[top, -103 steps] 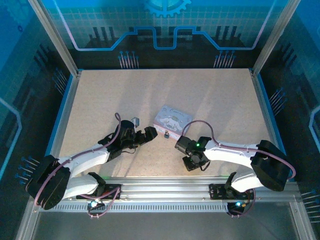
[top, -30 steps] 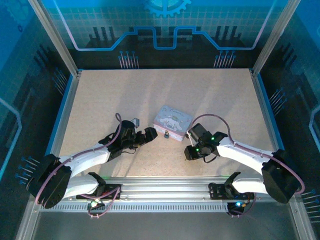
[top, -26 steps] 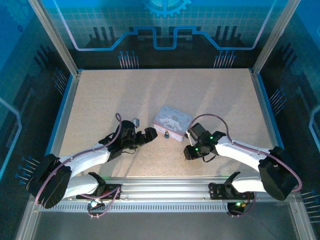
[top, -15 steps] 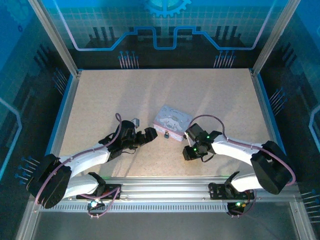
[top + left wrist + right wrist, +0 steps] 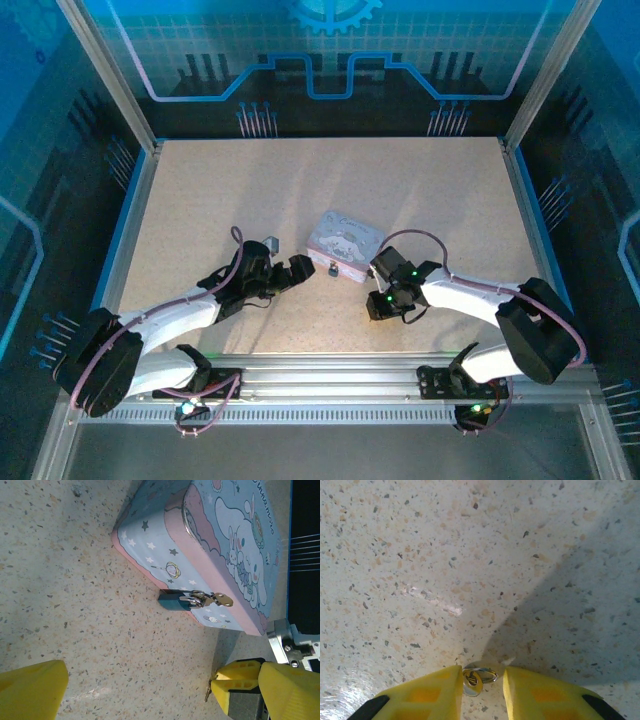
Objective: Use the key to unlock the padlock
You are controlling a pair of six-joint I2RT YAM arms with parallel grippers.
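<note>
The tiny pale silvery metal key (image 5: pixel 471 684) lay flat on the speckled beige counter (image 5: pixel 420 555), in the narrow gap between the yellow right fingers (image 5: pixel 425 695). These stood slightly apart, one on either side of it. The key's head sat close against one finger, though whether they touched could not be told. From above, the right fingers (image 5: pixel 374 306) pointed down at the counter just in front of the lavender-blue rectangular tin with a cartoon lid (image 5: pixel 345 240). The tiny padlock with a dark bluish body and thin silvery shackle (image 5: pixel 175 600) hung from the clasp on the tin's near side wall, its body down at the counter. The yellow left fingers (image 5: pixel 30 690) were spread wide and low over the counter. The padlock lay ahead of the gap between them, touching neither
</note>
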